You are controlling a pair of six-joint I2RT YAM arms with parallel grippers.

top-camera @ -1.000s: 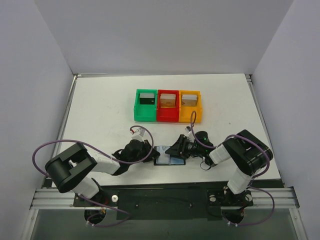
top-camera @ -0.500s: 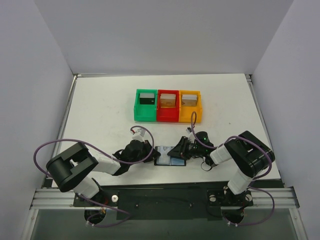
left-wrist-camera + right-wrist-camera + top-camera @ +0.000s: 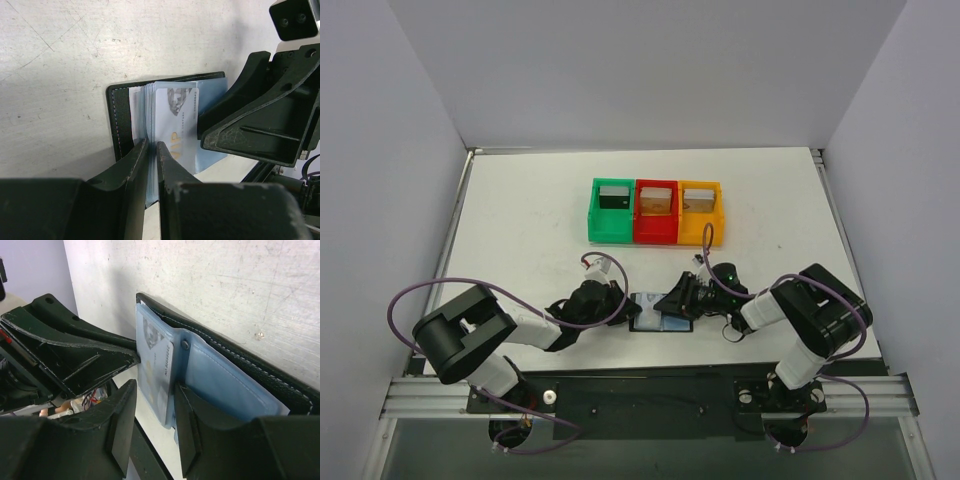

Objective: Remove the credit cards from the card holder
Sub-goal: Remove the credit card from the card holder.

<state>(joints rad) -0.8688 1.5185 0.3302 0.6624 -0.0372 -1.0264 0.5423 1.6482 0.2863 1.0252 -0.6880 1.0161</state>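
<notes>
The black card holder (image 3: 660, 314) lies open on the table near the front edge, between my two grippers. Its clear blue sleeves fan up from the black cover (image 3: 121, 120). My left gripper (image 3: 152, 150) is shut on the edge of the sleeve stack. A pale credit card (image 3: 175, 120) marked VIP stands up out of a sleeve. In the right wrist view that card (image 3: 157, 360) sits between the fingers of my right gripper (image 3: 152, 405). One finger rests by the sleeve and the other stands off the card, so the gripper is open. The snap stud (image 3: 185, 344) shows on the blue lining.
Green (image 3: 611, 212), red (image 3: 656, 214) and orange (image 3: 701, 214) bins stand in a row at mid-table, each holding a small item. The metal rail of the arm bases (image 3: 650, 392) runs close in front of the holder. White walls enclose the table.
The right arm has shifted very slightly. The left arm and the card holder have stayed in place.
</notes>
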